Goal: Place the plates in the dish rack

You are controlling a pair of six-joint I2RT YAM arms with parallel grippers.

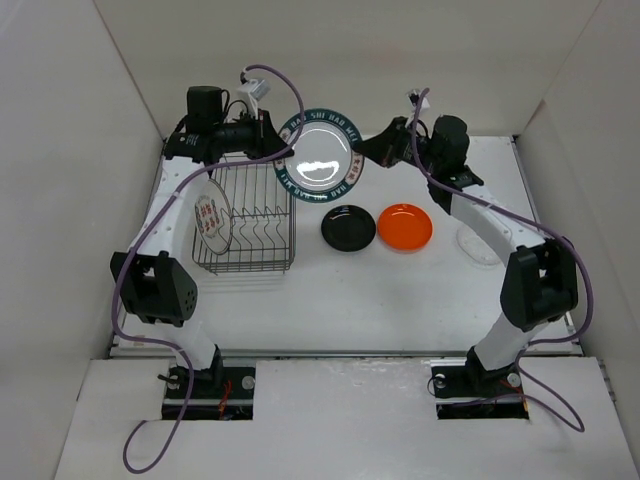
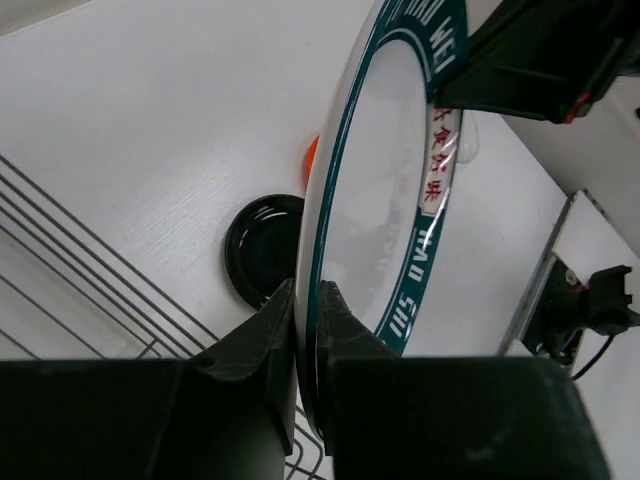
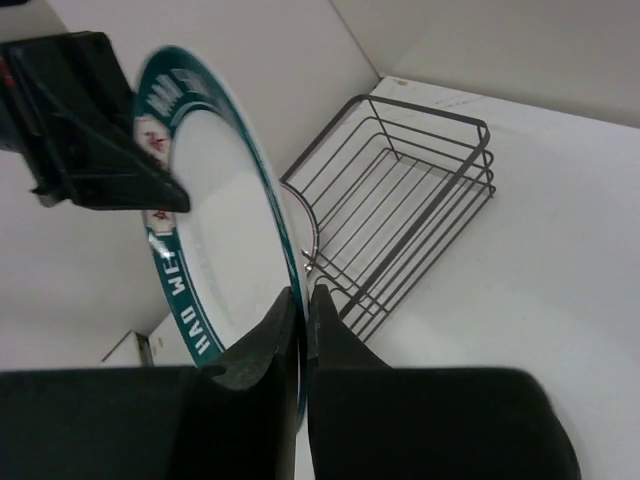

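Observation:
The white plate with the dark patterned rim (image 1: 320, 160) is held in the air to the right of the dish rack (image 1: 262, 262), gripped from both sides. My left gripper (image 1: 277, 140) is shut on its left rim and my right gripper (image 1: 368, 155) is shut on its right rim. In the left wrist view the jaws (image 2: 308, 310) pinch the plate's edge (image 2: 390, 200); in the right wrist view the jaws (image 3: 302, 300) do the same on the plate (image 3: 220, 230). The white plate with red marks (image 1: 212, 220) stands in the rack's left side. The black plate (image 1: 348, 228), the orange plate (image 1: 405, 227) and the clear plate (image 1: 480, 245) lie flat on the table.
The rack's wires show in the left wrist view (image 2: 80, 270) and the whole rack in the right wrist view (image 3: 400, 200). White walls enclose the table at the back and on both sides. Cables loop from both arms.

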